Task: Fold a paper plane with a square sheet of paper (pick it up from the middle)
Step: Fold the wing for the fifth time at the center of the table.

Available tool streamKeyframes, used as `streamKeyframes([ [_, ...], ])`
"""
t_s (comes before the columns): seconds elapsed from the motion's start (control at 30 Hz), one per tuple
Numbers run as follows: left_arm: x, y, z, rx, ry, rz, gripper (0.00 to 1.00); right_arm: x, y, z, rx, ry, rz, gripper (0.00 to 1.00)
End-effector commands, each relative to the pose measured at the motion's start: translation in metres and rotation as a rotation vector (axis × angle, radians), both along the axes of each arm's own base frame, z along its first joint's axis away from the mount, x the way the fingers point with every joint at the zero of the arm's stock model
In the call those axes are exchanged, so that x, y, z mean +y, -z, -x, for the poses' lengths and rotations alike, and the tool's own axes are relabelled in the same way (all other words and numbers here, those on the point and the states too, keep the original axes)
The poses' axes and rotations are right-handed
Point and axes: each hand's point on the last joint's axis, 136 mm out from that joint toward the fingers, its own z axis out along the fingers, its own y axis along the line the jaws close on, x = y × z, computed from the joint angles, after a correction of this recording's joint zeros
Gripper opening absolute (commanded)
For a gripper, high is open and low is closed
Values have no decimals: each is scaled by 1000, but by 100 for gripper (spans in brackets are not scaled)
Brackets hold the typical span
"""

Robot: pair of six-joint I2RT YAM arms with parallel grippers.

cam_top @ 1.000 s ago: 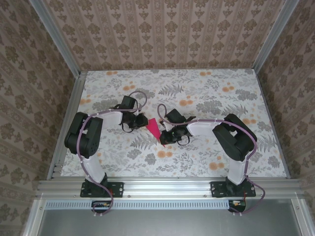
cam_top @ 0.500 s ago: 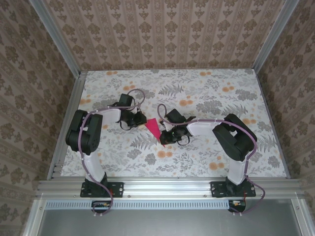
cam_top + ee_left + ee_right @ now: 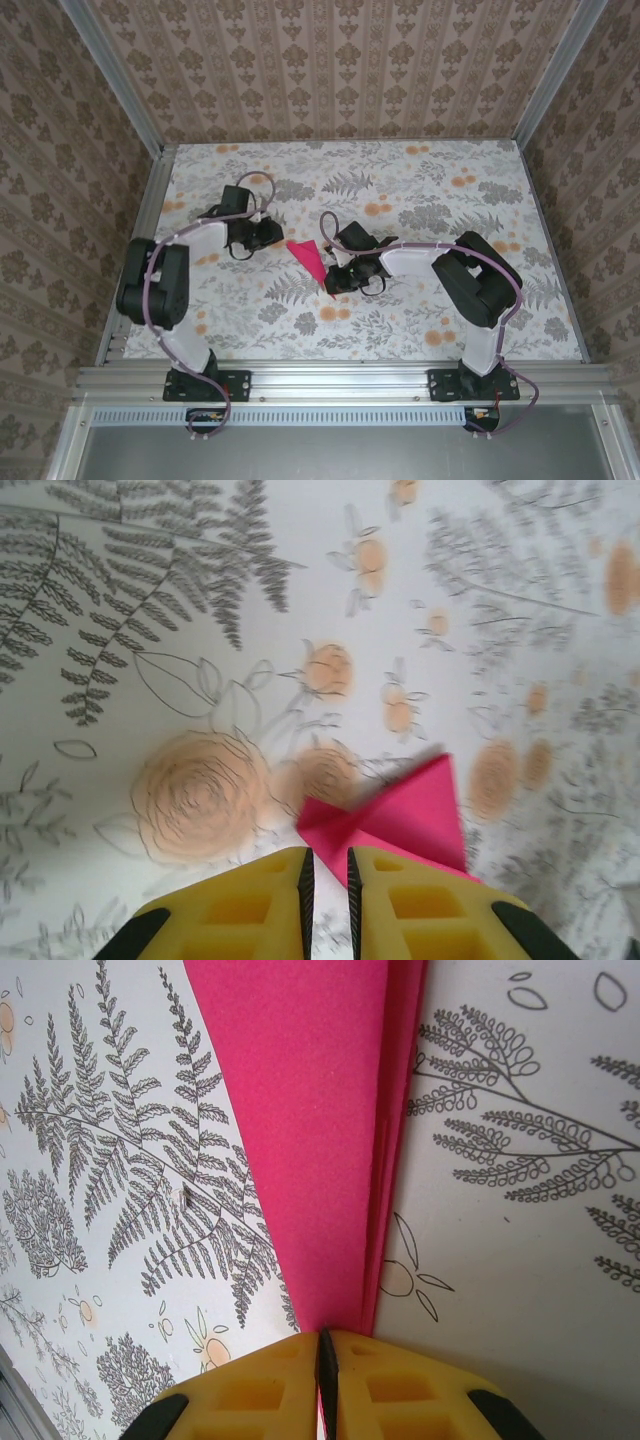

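The paper plane [image 3: 310, 262] is a slim magenta-pink dart lying in the middle of the flowered table, point toward the near side. My right gripper [image 3: 333, 283] is shut on its narrow end; in the right wrist view the folded layers [image 3: 310, 1140] run straight out from the closed jaws [image 3: 325, 1332]. My left gripper [image 3: 268, 233] stands to the left of the wide end, apart from it. In the left wrist view its jaws [image 3: 328, 852] are parted by a thin slit with bare table showing through, and the pink paper [image 3: 405, 815] lies just ahead and to the right.
The patterned tabletop [image 3: 420, 200] stretches free behind and to the right. Metal frame rails [image 3: 140, 230] border the left and right sides, and patterned walls close in the back and sides.
My left gripper has drawn back to the left, off the paper's wide end, and its arm swung outward. The right gripper and the paper stayed where they were.
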Motion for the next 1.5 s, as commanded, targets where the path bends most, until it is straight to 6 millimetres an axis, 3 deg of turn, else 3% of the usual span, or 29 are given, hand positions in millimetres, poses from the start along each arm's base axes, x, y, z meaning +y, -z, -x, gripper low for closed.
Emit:
streamKeyframes([
  [0.0,-11,-23,11,-75,18,60,19,-49,46,42,159,8,236,13],
  [0.13,-37,-22,35,-85,92,106,19,-48,47,42,164,9,235,13],
  [0.23,-55,-10,50,-66,147,91,19,-48,48,42,168,9,236,13],
  [0.3,-60,1,52,-46,153,76,19,-48,48,42,169,11,235,13],
  [0.33,-71,6,59,-35,182,75,18,-48,48,42,171,12,235,13],
  [0.5,-84,26,57,5,194,81,18,-48,49,43,176,12,235,13],
  [0.83,-74,58,55,85,145,-10,17,-45,42,41,158,13,208,13],
  [1.17,-67,69,62,168,127,-73,17,2,-38,-5,-16,69,-51,17],
  [1.47,-70,72,64,205,125,-87,17,16,-25,-14,18,71,-41,15],
])
